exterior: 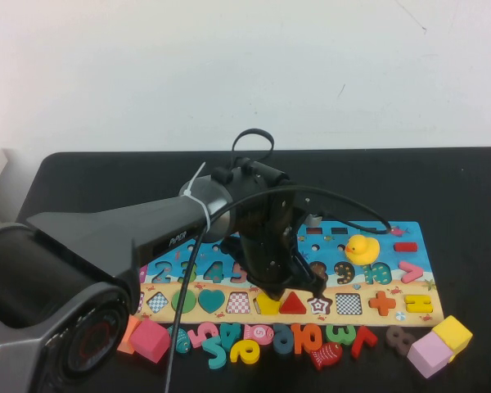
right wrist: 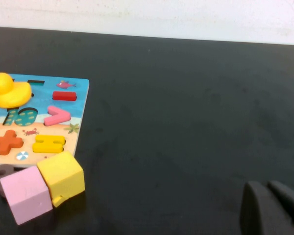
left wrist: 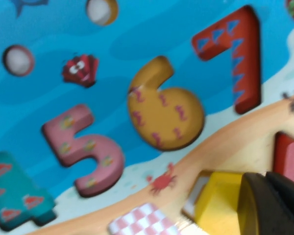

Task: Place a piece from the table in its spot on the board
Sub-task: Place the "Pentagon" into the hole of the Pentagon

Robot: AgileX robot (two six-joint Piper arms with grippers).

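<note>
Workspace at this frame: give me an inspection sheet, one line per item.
Surface: black table.
Job's things: board at the table's front; yellow piece at the left gripper, over the board's shape row; loose number pieces in front of the board.
Clutter: duck on the board; pink block touching yellow block; another pink block; orange block.
Grippers: left over the board; right gripper high above bare table, off the board.
Cables: black cable looping from the left arm.
Surroundings: white wall.

One puzzle board (exterior: 409, 282), one rubber duck (exterior: 362, 247), four loose cubes: pink (exterior: 430, 355), yellow (exterior: 452, 333), magenta (exterior: 150, 340), orange
</note>
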